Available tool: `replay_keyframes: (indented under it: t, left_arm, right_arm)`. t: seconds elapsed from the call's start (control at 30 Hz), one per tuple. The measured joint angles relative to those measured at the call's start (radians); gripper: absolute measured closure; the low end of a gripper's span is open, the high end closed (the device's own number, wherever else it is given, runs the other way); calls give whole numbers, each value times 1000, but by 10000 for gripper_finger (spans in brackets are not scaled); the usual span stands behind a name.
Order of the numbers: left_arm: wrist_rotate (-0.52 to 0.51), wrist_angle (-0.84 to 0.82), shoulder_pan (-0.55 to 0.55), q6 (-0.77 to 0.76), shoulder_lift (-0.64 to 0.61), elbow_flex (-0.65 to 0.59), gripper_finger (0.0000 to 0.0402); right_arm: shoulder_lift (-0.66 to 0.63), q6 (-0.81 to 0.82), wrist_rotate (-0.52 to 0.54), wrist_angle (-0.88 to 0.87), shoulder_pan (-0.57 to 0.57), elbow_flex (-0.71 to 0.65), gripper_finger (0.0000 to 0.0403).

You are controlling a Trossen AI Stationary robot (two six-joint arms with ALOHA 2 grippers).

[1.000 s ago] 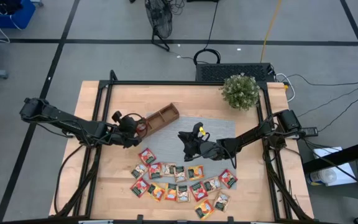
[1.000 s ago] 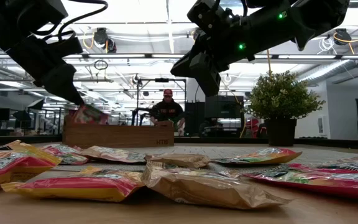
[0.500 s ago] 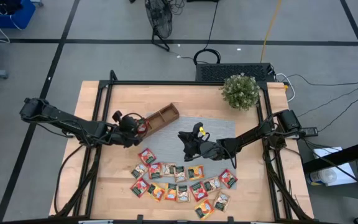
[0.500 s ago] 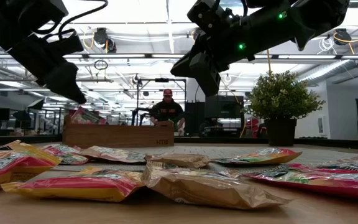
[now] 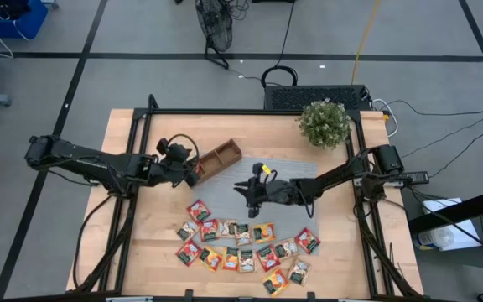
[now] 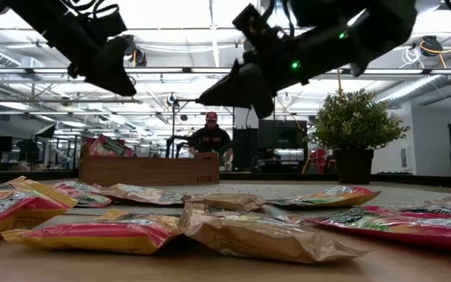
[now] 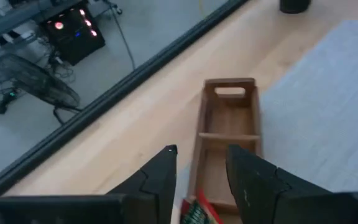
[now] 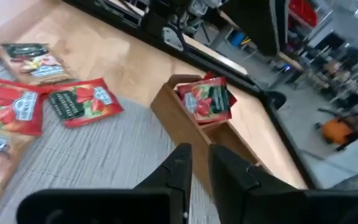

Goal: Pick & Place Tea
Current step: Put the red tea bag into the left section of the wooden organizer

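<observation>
**At the tea table: two red sachets lie in the tray, both grippers empty above it**

On the pale wooden table (image 5: pixel 132 243) a grey woven mat (image 5: pixel 225 197) lies across the middle, with a potted green plant (image 5: pixel 324 122) at the far right corner. The brown wooden compartment tray (image 5: pixel 218 158) sits at the mat's far left edge, set at an angle.

The left gripper (image 7: pixel 199 171) hangs above the near end of that tray. Its fingers stand apart with nothing between them. The right gripper (image 8: pixel 197 165) hovers over the centre of the mat, pointing toward the tray. Its fingers are drawn nearly together, a narrow gap showing, and they hold nothing.

One red square tea sachet with a pale label (image 8: pixel 205 99) rests on another red one in the tray's end compartment, leaning against the wall. In the left wrist view its corner shows just below the fingers. The remaining red, orange, yellow and green sachets (image 5: pixel 241 245) lie scattered on the near part of the table, several overlapping, well apart from both grippers.

A person (image 6: pixel 210 139) stands in the room beyond the table.
</observation>
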Motion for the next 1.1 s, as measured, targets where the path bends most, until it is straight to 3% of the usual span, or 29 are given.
replay_keyframes:
  t: [0.13, 0.4, 0.6, 0.87, 1.1]
  left_arm:
    - [48, -34, 55, -22, 0, 0, 259]
    - [534, 16, 231, -75, 49, 0, 258]
    - [689, 34, 308, -141, 134, 0, 258]
    - [758, 16, 281, -95, 219, 0, 259]
    - [700, -94, 241, -58, 217, 0, 272]
  right_arm:
    - [0, 53, -46, -2, -39, 0, 363]
    - [0, 69, -49, -38, -53, 0, 364]
    - [0, 87, -48, -64, -52, 0, 364]
    - [0, 88, -46, -120, -52, 0, 363]
    - [0, 86, -46, -120, -51, 0, 363]
